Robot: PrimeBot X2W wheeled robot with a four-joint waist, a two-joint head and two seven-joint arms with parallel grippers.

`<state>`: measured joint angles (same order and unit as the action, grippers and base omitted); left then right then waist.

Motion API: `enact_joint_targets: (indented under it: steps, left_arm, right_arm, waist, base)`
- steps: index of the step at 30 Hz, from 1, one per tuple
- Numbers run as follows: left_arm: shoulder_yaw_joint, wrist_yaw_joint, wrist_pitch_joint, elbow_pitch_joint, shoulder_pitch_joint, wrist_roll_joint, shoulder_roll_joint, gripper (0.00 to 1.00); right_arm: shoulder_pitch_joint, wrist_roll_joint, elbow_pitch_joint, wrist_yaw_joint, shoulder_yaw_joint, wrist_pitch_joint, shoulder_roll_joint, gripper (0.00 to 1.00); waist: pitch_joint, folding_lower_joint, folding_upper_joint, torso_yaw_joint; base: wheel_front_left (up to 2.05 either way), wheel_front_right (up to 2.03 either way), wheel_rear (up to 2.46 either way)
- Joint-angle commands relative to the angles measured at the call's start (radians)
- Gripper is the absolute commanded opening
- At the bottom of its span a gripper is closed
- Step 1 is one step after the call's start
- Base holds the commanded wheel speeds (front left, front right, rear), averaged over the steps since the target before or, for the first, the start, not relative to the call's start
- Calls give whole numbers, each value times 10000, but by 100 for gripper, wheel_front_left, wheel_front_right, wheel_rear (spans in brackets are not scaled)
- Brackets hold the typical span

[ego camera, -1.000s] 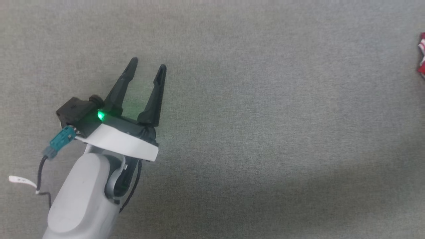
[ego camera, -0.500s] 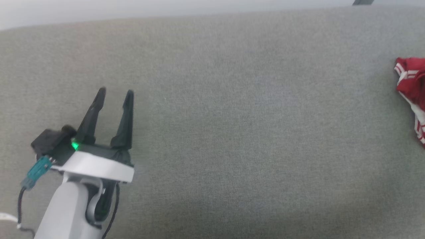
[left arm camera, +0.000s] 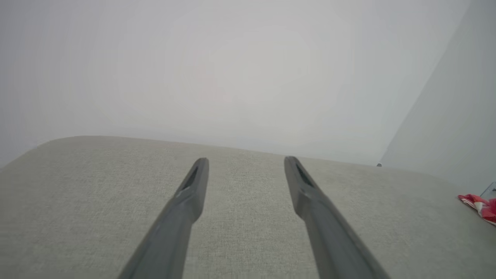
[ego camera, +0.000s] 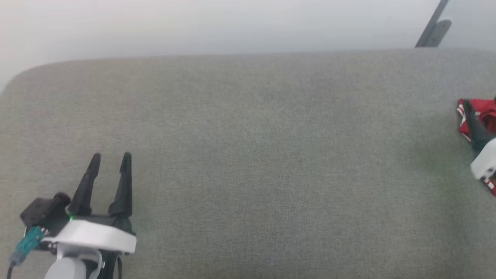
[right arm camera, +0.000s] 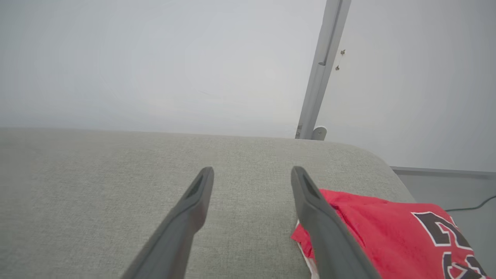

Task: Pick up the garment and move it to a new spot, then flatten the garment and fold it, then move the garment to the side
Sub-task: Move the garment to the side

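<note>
Two grippers: left gripper point(ego camera: 111, 155) hangs near the front left corner of the fabric surface point(ego camera: 248, 155), right gripper point(right arm camera: 252, 170) at its right edge. Both have fingers spread wide with nothing between them.
Task's thing: the garment point(right arm camera: 372, 224) is red with white striped trim, and part of a black, white-outlined numeral faces up. It lies bunched at the right edge, toward the far right corner.
Contact: in the right wrist view one finger crosses the garment's near hem; whether it touches cannot be told.
Stage: a garment at the side suits both one waiting to be fetched and one already set aside. Whether it is folded cannot be told.
Containers: the garment rests directly on the fabric, inside nothing.
Risk one: probably a slide over the right edge, caused by a finger pushing the cloth sideways rather than pinching it.
Risk two: likely a grip on one layer only, so the bundle would trail open if lifted.
Risk three: a long finger may snag in a sleeve or fold.
Surroundings: pale wall point(right arm camera: 155, 58) and metal post point(right arm camera: 323, 69) stand behind the far edge.
</note>
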<state>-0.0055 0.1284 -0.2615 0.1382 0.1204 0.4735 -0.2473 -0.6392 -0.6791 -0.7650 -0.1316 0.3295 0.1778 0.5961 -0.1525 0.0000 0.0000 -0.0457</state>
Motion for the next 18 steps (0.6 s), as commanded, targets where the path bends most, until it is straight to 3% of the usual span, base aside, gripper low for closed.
enact_joint_targets:
  steps: [1, 11, 18]
  left_arm:
    - [160, 22, -44, -23, -283, -137, 27, 100]
    - [731, 22, -44, -94, -1197, -65, 95, 100]
    - [1014, 22, -44, -130, -1821, 19, 10, 100]
  right_arm:
    - [428, -7, 229, 19, 41, 307, -129, 100]
    - [1845, 748, 1150, 19, -229, 815, -653, 100]
    - [3274, 1334, 2075, 19, -1172, 870, -1248, 100]
  waist:
    - [293, 0, 0, 162]
    - [916, 0, 0, 330]
    - [1269, 0, 0, 454]
  base:
    - [0, 0, 0]
    - [0, 0, 0]
    - [0, 0, 0]
